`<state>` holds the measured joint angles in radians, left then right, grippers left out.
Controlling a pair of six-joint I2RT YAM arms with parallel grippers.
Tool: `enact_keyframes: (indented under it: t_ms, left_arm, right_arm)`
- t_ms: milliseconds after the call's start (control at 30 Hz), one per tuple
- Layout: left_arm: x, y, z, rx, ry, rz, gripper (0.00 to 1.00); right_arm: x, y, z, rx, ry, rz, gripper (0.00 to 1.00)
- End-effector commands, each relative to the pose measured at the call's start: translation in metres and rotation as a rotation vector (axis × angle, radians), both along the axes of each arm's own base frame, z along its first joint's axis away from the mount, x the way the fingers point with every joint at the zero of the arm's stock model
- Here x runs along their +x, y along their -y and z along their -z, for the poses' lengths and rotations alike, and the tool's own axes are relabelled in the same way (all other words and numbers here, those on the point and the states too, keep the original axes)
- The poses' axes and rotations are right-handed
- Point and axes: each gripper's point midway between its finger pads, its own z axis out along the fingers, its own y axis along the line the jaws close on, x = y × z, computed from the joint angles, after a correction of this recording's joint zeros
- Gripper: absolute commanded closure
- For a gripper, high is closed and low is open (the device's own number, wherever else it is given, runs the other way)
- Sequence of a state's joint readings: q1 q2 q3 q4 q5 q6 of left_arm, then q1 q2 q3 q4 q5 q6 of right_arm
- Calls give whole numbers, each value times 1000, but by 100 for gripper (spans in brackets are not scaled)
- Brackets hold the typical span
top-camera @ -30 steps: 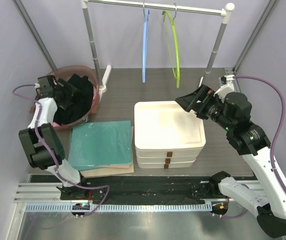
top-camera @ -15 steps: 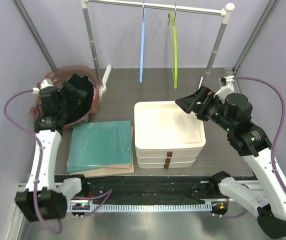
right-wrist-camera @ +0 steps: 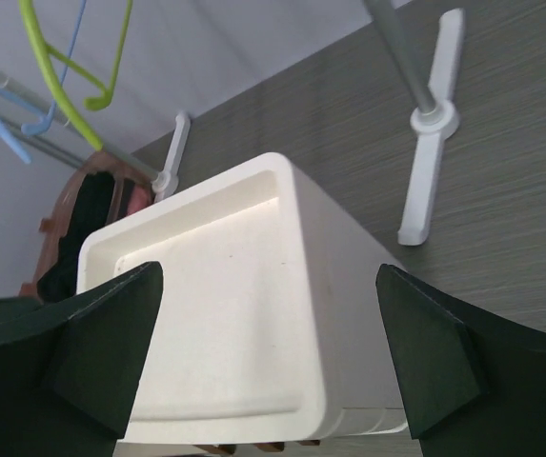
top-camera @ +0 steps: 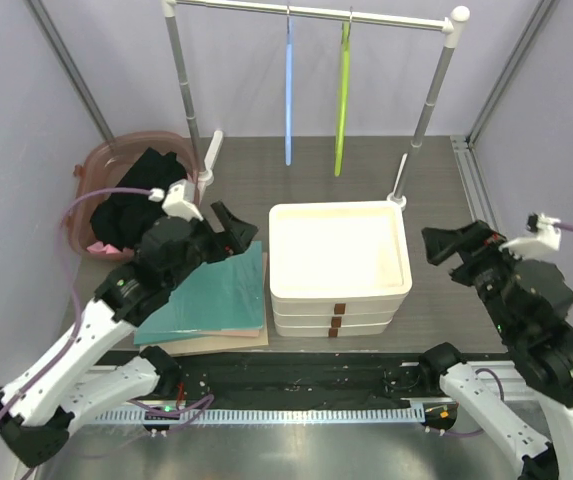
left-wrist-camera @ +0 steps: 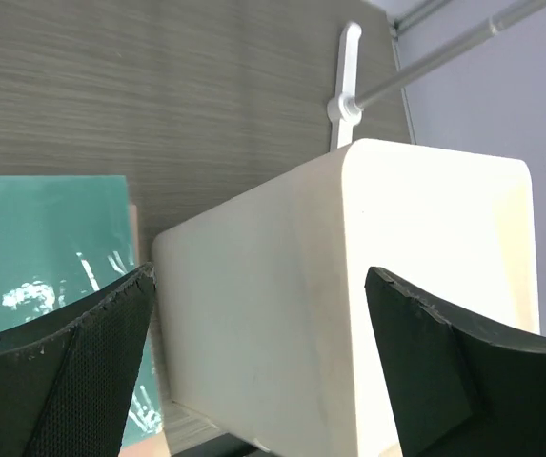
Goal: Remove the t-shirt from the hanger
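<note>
Grey wood-grain table [top-camera: 366,170], purple walls. From overhead, the black t-shirt [top-camera: 136,195] is seen heaped in the pink basket [top-camera: 91,165] at far left. The left gripper [top-camera: 234,228] is held wide and empty over the green mat [top-camera: 216,290]. The blue hanger [top-camera: 289,90] and green hanger [top-camera: 342,100] are left bare. Right of the white trays [top-camera: 336,300], the right gripper [top-camera: 444,250] is spread wide and empty. Of the wrist cameras, only the right one catches the shirt.

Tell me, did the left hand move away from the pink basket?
Yes. The left hand swung right, from the basket toward the trays, now above the green mat.
</note>
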<state>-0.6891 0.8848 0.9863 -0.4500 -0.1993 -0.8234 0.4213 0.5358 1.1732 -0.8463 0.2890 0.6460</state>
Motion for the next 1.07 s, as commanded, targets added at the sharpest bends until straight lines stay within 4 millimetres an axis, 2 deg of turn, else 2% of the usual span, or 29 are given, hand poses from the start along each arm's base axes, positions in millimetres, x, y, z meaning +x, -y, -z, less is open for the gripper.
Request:
enact_keyframes:
  t_ms: [0,33,67,100,133,167,200,233,267,300,333,367,400,433,467,533,567,600,633,667,700,800,833,867,900,933,967,1033]
  left_arm:
    - [-21,-61,-17,54,93,-163,10]
    - [-34,-72,-17,36,116,-167,10]
    - [-40,-75,-9,33,111,-159,10]
    - [-46,-76,-5,6,111,-148,9]
    - [-60,-73,10,-34,111,-95,9]
    - [-65,-72,18,-65,105,-81,9]
    - [-70,-70,22,-136,90,-82,9]
    - [-79,-73,23,-204,107,-75,9]
    - [-83,-67,46,-227,77,-54,10]
    - [-86,-66,52,-287,63,-55,10]
    - [-94,-72,46,-354,110,-51,10]
    - [-96,-71,59,-367,106,-44,9]
    - [-99,-72,59,-374,107,-38,9]
    - [-101,-71,71,-317,64,-27,9]
    - [-100,-64,77,-280,24,-7,9]
    - [-98,-59,78,-272,35,17,9]
    - [-98,-59,75,-292,63,24,7]
    - [-93,-59,90,-280,52,4,6]
    - [-94,-60,89,-329,63,-10,5]
    - [-92,-60,89,-338,76,-13,4]
    - [-89,-54,104,-306,39,-3,4]
    - [-83,-52,120,-335,10,-31,3]
    - [-80,-51,135,-332,-12,-46,3]
    - [-79,-48,140,-329,-24,-41,2]
    - [-78,-46,140,-344,-19,-37,2]
    - [-78,-43,148,-351,-26,-30,2]
    - [-77,-42,149,-366,-28,-29,2]
    - [-76,-39,145,-393,-19,-25,2]
  right_arm:
    - [-20,50,41,-72,-57,216,0]
    - [-23,50,50,-56,-64,219,0]
    - [-26,52,58,-34,-64,227,0]
    - [-26,51,82,-30,-98,238,0]
    - [-34,53,84,64,-52,251,1]
    - [-32,51,107,75,-77,259,0]
    - [-34,52,109,127,-53,267,0]
    - [-44,54,97,203,27,259,0]
    - [-46,55,97,253,45,270,0]
    - [-47,70,99,287,45,363,0]
    - [-48,73,110,315,-6,413,0]
    - [-43,71,121,309,-38,421,0]
    - [-39,64,129,329,-66,409,0]
    - [-32,55,131,403,-71,400,0]
    - [-24,47,151,407,-109,389,0]
    - [-11,35,160,453,-98,360,0]
    - [-6,32,178,436,-110,354,0]
    - [-2,30,182,419,-104,348,0]
    - [3,34,181,405,-76,365,0]
    - [8,37,193,356,-81,382,0]
    - [10,39,197,351,-72,398,0]
    - [17,44,214,314,-73,436,0]
    - [18,43,215,315,-68,434,0]
    - [20,40,225,304,-89,419,0]
    - [21,37,229,307,-95,410,0]
    - [24,34,232,315,-93,397,0]
    - [25,31,242,309,-112,388,0]
    - [24,29,246,309,-123,383,0]
